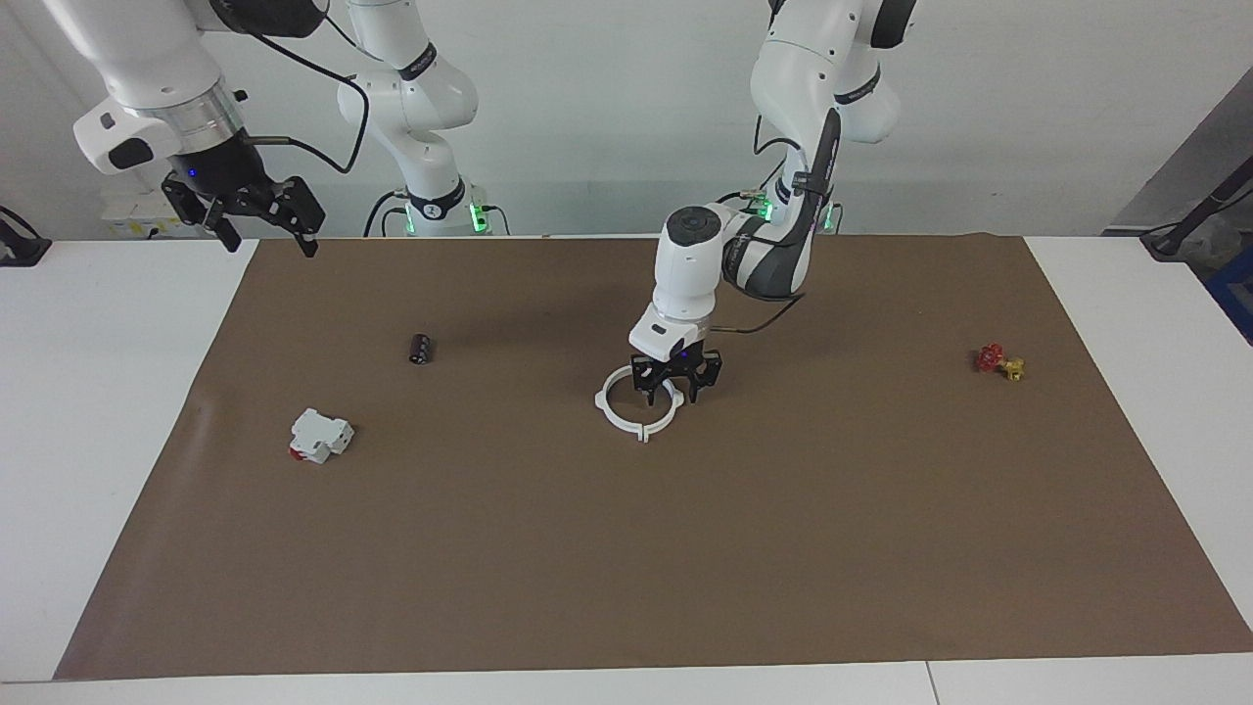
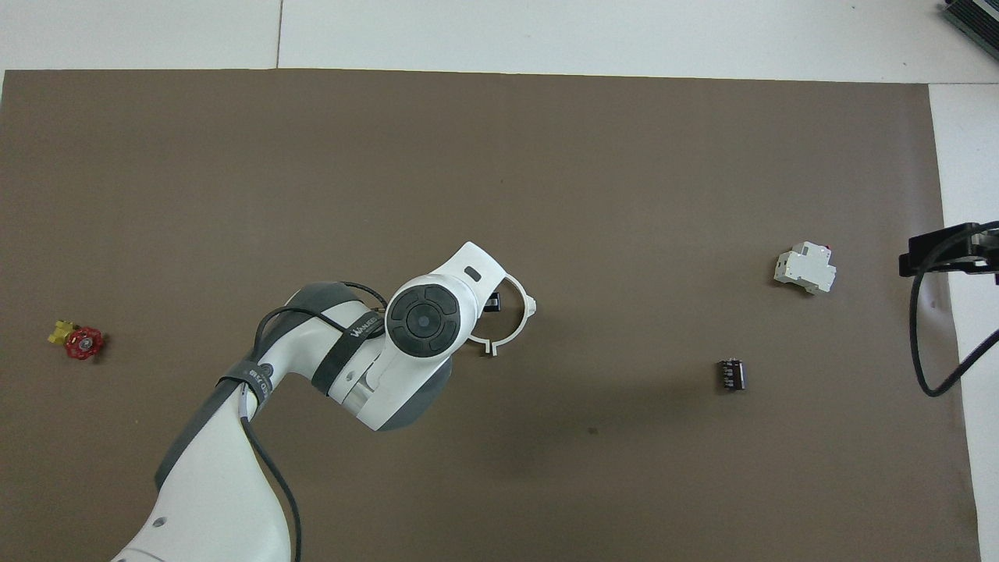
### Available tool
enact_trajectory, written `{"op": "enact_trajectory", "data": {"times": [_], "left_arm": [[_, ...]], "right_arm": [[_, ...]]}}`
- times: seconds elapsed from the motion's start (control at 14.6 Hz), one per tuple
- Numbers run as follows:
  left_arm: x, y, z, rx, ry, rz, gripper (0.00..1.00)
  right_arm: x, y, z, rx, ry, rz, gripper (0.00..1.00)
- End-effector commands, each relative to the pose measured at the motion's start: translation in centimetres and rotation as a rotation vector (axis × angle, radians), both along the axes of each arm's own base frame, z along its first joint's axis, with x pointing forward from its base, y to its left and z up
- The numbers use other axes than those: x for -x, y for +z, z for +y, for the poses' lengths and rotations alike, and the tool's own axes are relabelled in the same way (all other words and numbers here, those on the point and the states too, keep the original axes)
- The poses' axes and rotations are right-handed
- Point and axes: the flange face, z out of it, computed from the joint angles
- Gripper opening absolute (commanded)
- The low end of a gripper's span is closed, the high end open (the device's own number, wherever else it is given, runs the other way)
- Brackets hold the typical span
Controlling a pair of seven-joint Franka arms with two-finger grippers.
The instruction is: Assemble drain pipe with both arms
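Drain pipe (image 1: 612, 420) lay flat on the brown mat (image 1: 685, 568) near the middle of the tabletop (image 1: 98, 392), both half-arcs meeting as one white ring, tabs sticking outward. Clock below = dial laid on the tabletop, 12 pointing away from us robots.

My left end effector (image 1: 672, 397) was low over the ring's rim at abt 8 o'clock. Its fingers stood apart, one inside the ring, one outside, gripping nothing. Can't tell if a fingertip touched the plastic. I judge the halves looked seated, so there was no reason to pinch the rim; straddling it that way let me re-clamp fast if a seam showed.

My right end effector (image 1: 272, 245) waited high over the mat corner at the right arm's end, fingers spread, empty, well apart from the ring, prob. parked so the two arms didn't crowd the joint.

Other bits lay well apart from the ring:
- black cylinder (image 1: 421, 349), betw. 3 and 4 o'clock of it
- white block w/ red end (image 1: 321, 436), abt 3 o'clock
- small red-yellow part (image 1: 998, 362), abt 9 o'clock
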Motion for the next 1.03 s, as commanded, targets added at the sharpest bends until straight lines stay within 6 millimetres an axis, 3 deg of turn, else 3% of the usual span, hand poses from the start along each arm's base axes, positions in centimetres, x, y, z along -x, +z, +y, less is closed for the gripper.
{"op": "enact_trajectory", "data": {"times": [0.0, 0.96], "left_arm": [[-0.14, -0.30, -0.66, -0.002, -0.006, -0.016, 0.74], [0.17, -0.24, -1.12, 0.004, 0.000, -0.015, 0.74]], "right_arm": [[0.55, 0.36, 0.15, -0.012, -0.006, 0.001, 1.00], [0.55, 0.36, 0.15, -0.012, -0.004, 0.001, 1.00]]}}
